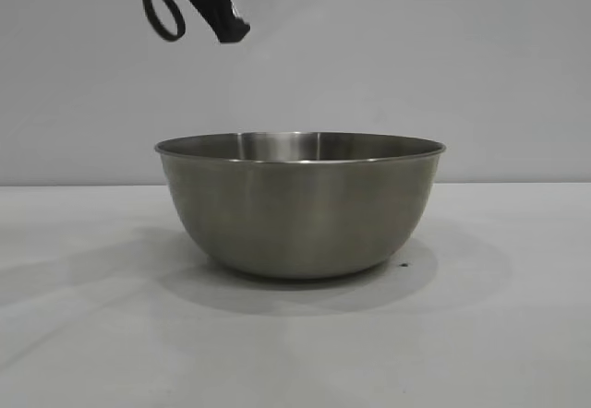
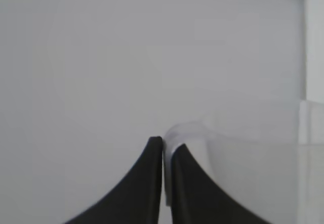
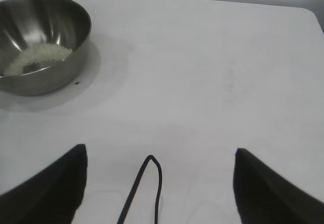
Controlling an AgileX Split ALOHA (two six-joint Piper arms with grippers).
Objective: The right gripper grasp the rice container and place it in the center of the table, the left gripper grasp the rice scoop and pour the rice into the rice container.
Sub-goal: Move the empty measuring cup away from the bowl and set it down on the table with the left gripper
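From my station I see a plain white matte table running back to a bare pale grey wall; the surface is smooth and carries only soft shadows and one tiny dark speck just beside the bowl's foot. In the right wrist view the table's far corner is rounded.

The rice container, a large round brushed stainless-steel bowl with a thin rolled rim, stands upright on the table at the middle of the exterior view. Its wall is satin, faintly streaked, curving down to a narrow base. From the right wrist view I look into it: a small heap of cream-coloured rice lies on its floor, spread in a loose crescent.

My left gripper, a black claw with a looped black cable, hangs above the bowl towards its left rim, clear of it. In its own wrist view the two pointed fingers are pinched together on a thin edge of the rice scoop, a clear, slightly frosted plastic cup, whose pale curved wall rises just beyond the fingertips.

My right gripper sits low over bare table, well apart from the bowl, its black fingers spread wide with nothing between them but a thin black cable.

I can read no brand, label or writing on anything.
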